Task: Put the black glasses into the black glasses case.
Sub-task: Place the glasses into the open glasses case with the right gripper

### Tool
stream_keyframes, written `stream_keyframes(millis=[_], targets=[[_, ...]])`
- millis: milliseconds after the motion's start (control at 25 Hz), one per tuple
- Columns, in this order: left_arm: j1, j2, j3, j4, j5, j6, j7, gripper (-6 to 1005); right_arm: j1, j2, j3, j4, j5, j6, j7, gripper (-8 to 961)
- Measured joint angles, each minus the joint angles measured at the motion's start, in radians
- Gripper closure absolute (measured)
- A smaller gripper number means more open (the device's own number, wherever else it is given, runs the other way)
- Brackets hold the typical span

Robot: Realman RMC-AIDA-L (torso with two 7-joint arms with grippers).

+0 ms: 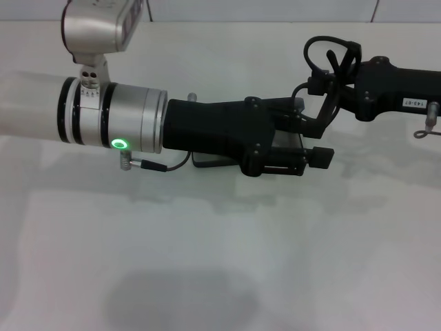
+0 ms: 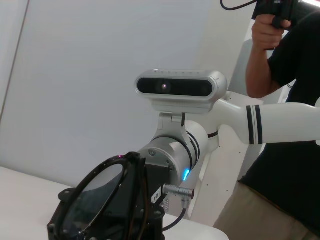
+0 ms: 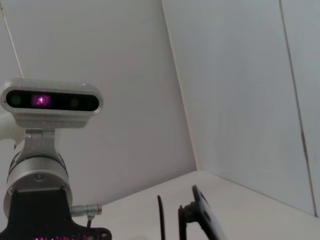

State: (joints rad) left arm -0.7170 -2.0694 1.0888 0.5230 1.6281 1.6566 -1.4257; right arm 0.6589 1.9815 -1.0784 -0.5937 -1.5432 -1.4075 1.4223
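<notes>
The black glasses (image 2: 97, 197) show in the left wrist view as a clear lens in a thin black rim, close against the right gripper (image 2: 150, 210). A thin temple arm (image 3: 160, 220) shows in the right wrist view. In the head view my right gripper (image 1: 323, 83) reaches in from the right and meets my left gripper (image 1: 293, 141) at the table's middle. The glasses' black rims show between them. The black glasses case (image 1: 207, 161) shows only as a flat dark edge under the left gripper.
The white table (image 1: 207, 262) spreads out in front of the arms. A person (image 2: 290, 130) in a black shirt stands behind the right arm, holding a handle. White walls stand behind the table.
</notes>
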Motion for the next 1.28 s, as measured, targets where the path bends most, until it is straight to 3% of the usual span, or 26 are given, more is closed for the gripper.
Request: stream_keyframes(millis=[440, 560, 640, 720, 760, 960, 1120, 1280], targets=[[0.009, 0.0, -0.009, 0.0, -0.005, -0.003, 0.012, 466, -0.002, 0.007, -0.007, -0.006, -0.008, 0.004, -0.019, 828], [0.033, 0.003, -0.089, 0.001, -0.009, -0.014, 0.023, 466, -0.01, 0.027, -0.021, -0.052, -0.063, 0.004, -0.04, 828], [0.061, 0.008, -0.192, 0.001, -0.01, -0.025, 0.03, 466, -0.028, 0.043, -0.059, -0.119, -0.113, 0.015, -0.041, 827], [0.087, 0.01, -0.29, 0.002, -0.01, -0.045, 0.035, 466, -0.048, 0.047, -0.119, -0.179, -0.128, 0.05, -0.024, 827], [0.102, 0.01, -0.344, 0.002, -0.011, -0.06, 0.039, 466, -0.074, 0.047, -0.209, -0.253, -0.13, 0.115, 0.007, 827], [0.161, -0.004, -0.523, -0.009, -0.023, -0.128, 0.098, 467, -0.159, 0.043, -0.468, -0.47, -0.153, 0.356, 0.056, 826], [0.173, -0.012, -0.531, -0.01, -0.051, -0.17, 0.111, 467, -0.227, 0.046, -0.62, -0.597, -0.203, 0.512, 0.058, 826], [0.175, -0.014, -0.53, -0.011, -0.06, -0.2, 0.114, 467, -0.256, 0.046, -0.769, -0.641, -0.242, 0.676, 0.058, 826]])
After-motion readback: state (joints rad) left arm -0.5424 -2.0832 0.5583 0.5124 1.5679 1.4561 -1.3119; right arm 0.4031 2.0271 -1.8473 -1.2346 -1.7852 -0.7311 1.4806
